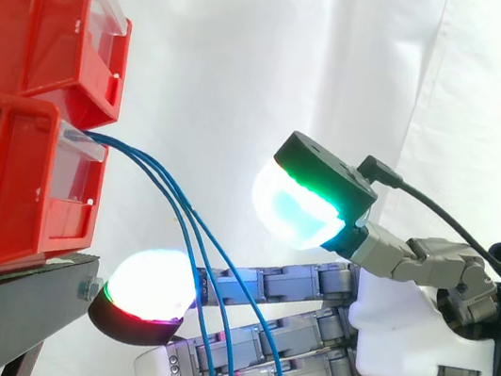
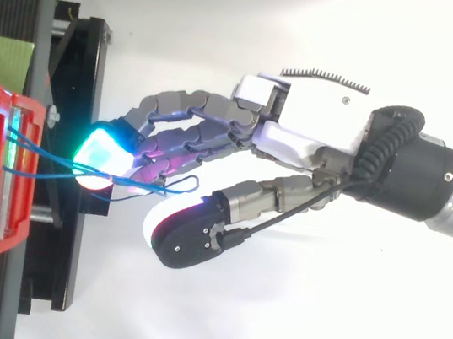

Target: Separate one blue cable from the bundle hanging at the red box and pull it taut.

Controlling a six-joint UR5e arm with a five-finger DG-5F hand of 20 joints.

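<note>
The hand [image 1: 417, 339] is spread and grasps nothing: its fingers [image 1: 289, 333] reach nearly straight toward the lower red box [image 1: 4, 178], with the thumb [image 1: 327, 186] held apart above them. The blue cables [image 1: 181, 206] leave that box's front lip and fall as a bundle across the fingers, running down and away from the box. Whether they touch cannot be told. Separating one likely turns on the thumb closing onto a single strand. No writing is legible.

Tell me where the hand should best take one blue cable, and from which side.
Probably the cable rightmost in the side view, on its hanging span, where the strands fan apart; at the red bin they lie apart too. Come from the right, where the open hand faces them, and pinch.
</note>
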